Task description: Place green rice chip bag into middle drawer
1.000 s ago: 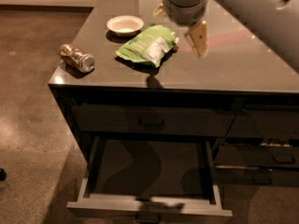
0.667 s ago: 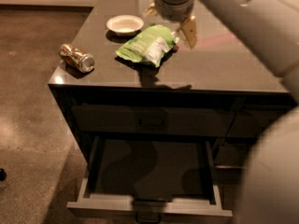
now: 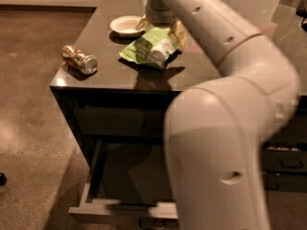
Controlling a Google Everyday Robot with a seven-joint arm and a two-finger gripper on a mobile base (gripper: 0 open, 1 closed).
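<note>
Brown speckled floor [image 3: 29,104] surrounds a dark cabinet with a glossy top [image 3: 108,78].

Camera view, containers:
- Middle drawer [image 3: 91,209] stands pulled out at the bottom of the cabinet, pale grey rim toward the camera. Only its dark floor shows in the visible left part. The right part is hidden behind the arm.
- White bowl [image 3: 115,25] sits on the top toward the far left. Its inside looks pale, and I cannot tell whether anything is in it.
- Closed dark drawer front [image 3: 115,121] sits directly above the open drawer.

Task item:
- Green rice chip bag [image 3: 152,46] lies flat on the cabinet top, just right of the bowl and near the middle of the surface, well above the drawer. White-grey panel faces up.

Gripper:
- Gripper [image 3: 160,28] hangs over the far end of the bag, jaws spread wide. One of the tan fingers [image 3: 180,34] is at the bag's right edge and the other is by the bowl's rim. Whether the pads touch the foil cannot be told.

Around:
- Shiny drinks can [image 3: 79,60] lies on its side near the left front corner, apart from the bag.
- Robot arm [image 3: 230,128] fills the right foreground, bulky and pale, and covers the cabinet's right front.
- Narrower dark drawers [image 3: 284,161] peek out at the far right.
</note>
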